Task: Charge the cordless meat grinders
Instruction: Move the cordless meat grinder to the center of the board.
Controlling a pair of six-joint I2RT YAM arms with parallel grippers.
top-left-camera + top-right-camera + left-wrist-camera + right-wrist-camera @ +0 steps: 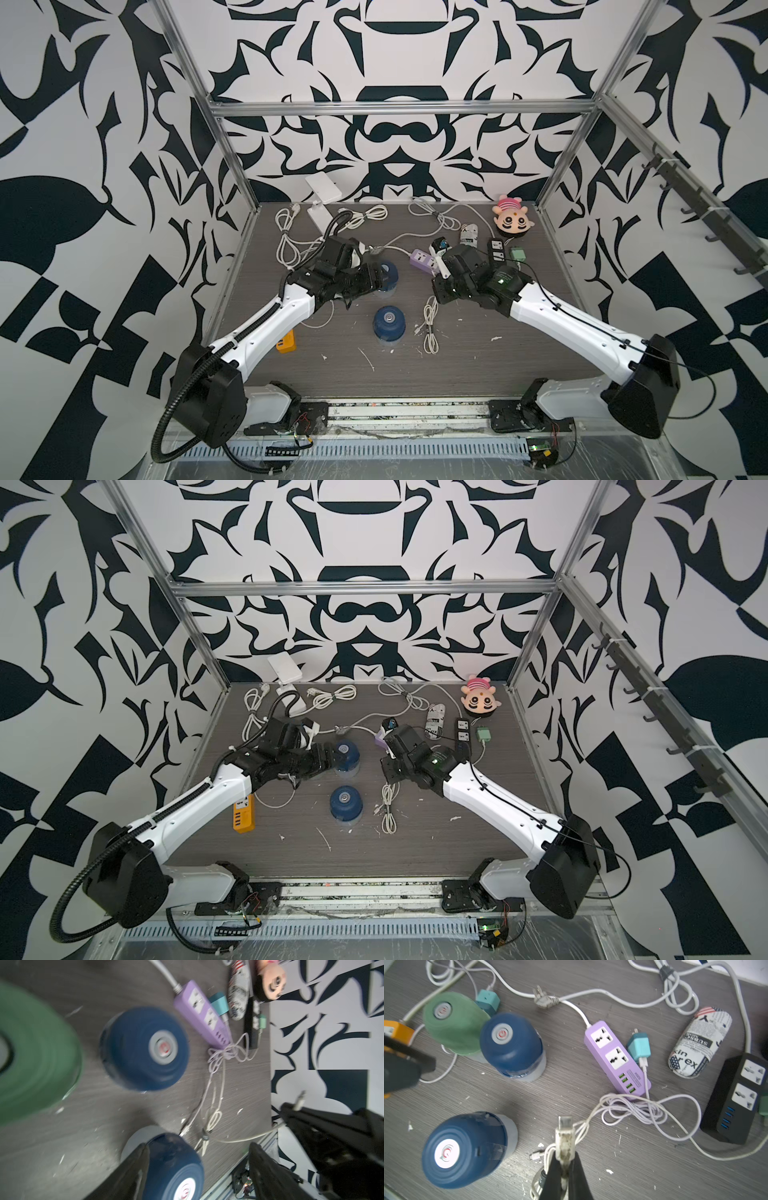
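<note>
Navy plastic, domed, grey top button: cordless meat grinders, navy, count two. The near navy grinder [389, 322] stands mid-desk [498, 365] toward the front edge. The far navy grinder [386, 272] stands behind it.
Mint-green grinder [454, 1024], count one. It stands hard against the far navy grinder on the left-edge side, hidden under the left arm in both top views.
Left gripper [199, 1146]: fingers spread and holding nothing, just beside the far navy grinder.
Right gripper [564, 1159]: fingers closed on a white cable plug [564, 1136]. Its long axis runs straight out from the fingers, aimed at bare desk between the far navy grinder and the purple power strip [616, 1059].
All three grinders lie to the left of that plug. The left arm is nearer them, but the right carries the connector. No charging port can be made out.
Power strips, count three: purple, black power strip [737, 1097], orange power strip [244, 814].
Plush toy [513, 218], count one, far right corner.
</note>
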